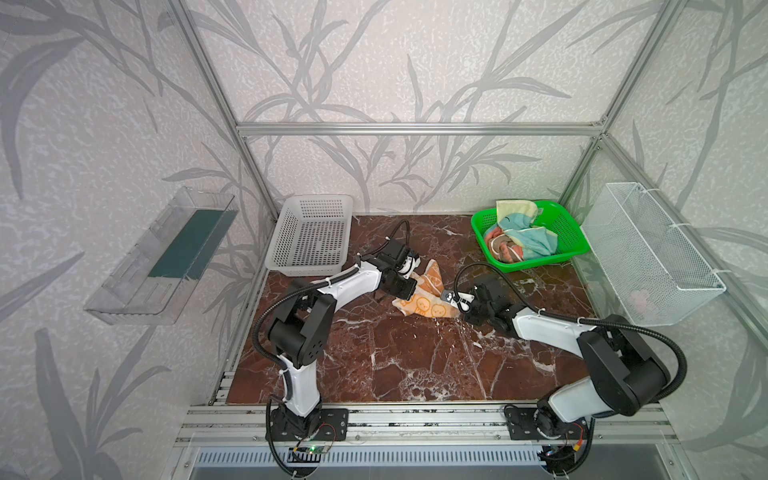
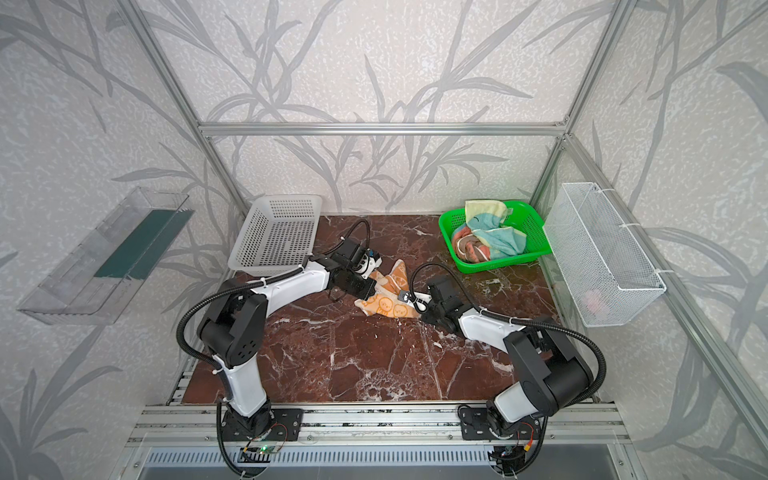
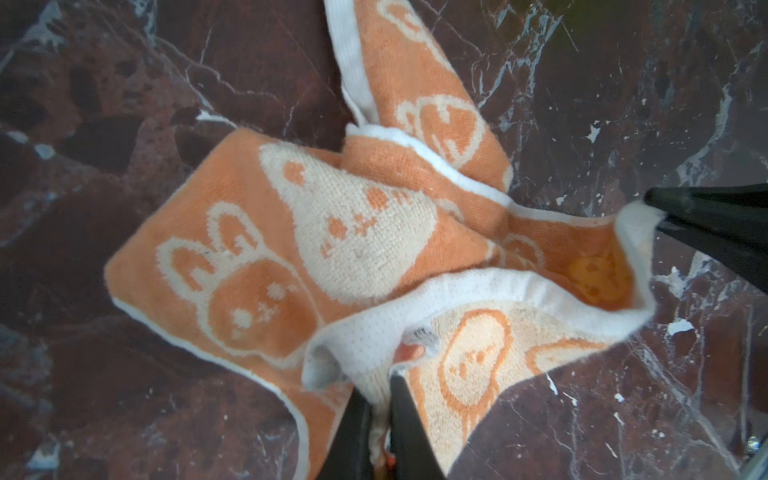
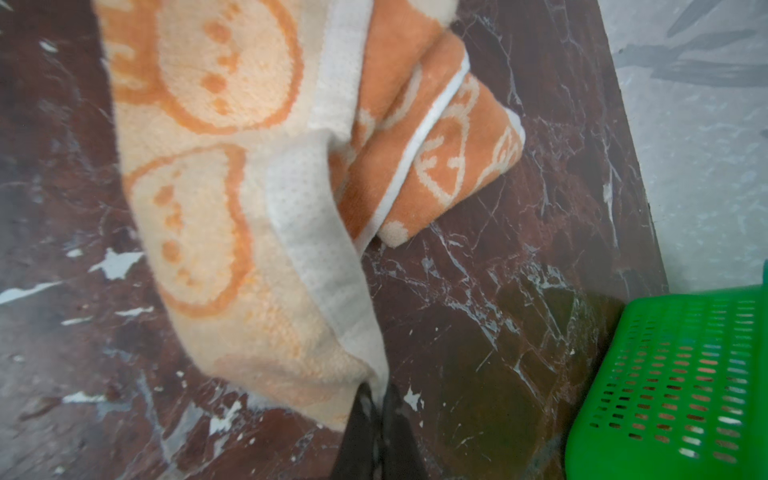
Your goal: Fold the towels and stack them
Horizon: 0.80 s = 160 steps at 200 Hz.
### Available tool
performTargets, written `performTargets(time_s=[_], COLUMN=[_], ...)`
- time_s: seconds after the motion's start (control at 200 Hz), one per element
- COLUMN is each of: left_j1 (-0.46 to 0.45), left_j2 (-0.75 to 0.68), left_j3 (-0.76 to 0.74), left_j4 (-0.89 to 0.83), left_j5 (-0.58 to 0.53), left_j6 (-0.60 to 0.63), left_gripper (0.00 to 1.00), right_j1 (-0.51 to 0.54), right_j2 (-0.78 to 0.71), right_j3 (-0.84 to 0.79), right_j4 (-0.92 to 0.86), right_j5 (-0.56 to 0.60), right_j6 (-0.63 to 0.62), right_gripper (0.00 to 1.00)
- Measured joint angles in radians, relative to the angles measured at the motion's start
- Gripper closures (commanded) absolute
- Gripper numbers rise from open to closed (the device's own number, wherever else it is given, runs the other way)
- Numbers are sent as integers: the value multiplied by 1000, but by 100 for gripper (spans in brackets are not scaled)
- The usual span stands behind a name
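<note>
The orange towel [image 1: 432, 307] [image 2: 388, 307] with white bunnies lies crumpled on the marble table, mid-back. My left gripper [image 3: 380, 386] is shut on a fold of its white edge [image 3: 361, 345]; in a top view this gripper [image 1: 409, 293] is over the towel's left side. The right gripper [image 4: 376, 388] is shut on a corner at the towel's right end [image 1: 449, 300] and lifts it a little. In the left wrist view its black fingers [image 3: 706, 220] pinch that corner. A pale yellow and teal towel [image 1: 528, 235] and a salmon-pink towel [image 1: 500, 247] lie bunched in the green basket [image 1: 577, 232].
A white plastic basket [image 1: 309, 237] stands at the back left, just behind the left arm. On the right wall hangs a white wire basket [image 1: 648, 253]; a clear shelf [image 1: 162, 253] is on the left wall. The green basket's wall [image 4: 673, 374] is close to the right gripper.
</note>
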Motion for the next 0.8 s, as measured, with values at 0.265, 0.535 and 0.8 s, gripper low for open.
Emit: performTargets(time_s=[0.265,0.535,0.8], left_j1=[-10,3,47], left_j2=[-11,-10,44], left_j3=[-44,20,166], left_j4=[-43,-125,-172], left_j5=[-53,-86,-64], left_j6=[-30,48,177], left_gripper=[50,47,48], right_j1=[5,5,5], right_j2=[37,47,47], right_j3=[19,19,20], right_j4=[29,84,87], right_j5=[76,74,21], right_j6=[-13,-88,-110], right_gripper=[100,100,100])
